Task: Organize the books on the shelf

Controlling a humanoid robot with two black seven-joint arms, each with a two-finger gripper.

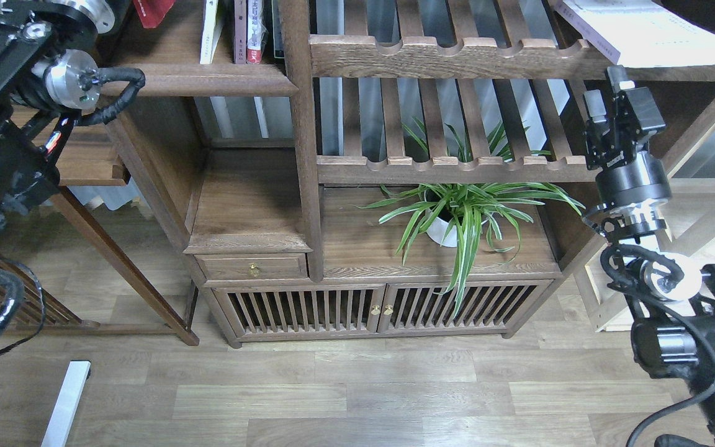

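Grey-tipped right gripper jaws apart, empty.

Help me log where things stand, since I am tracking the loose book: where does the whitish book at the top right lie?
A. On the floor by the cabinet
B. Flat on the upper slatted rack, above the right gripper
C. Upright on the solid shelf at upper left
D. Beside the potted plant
B: the whitish book lies flat on the upper slatted rack, just above the right gripper, apart from the upright books on the solid shelf.
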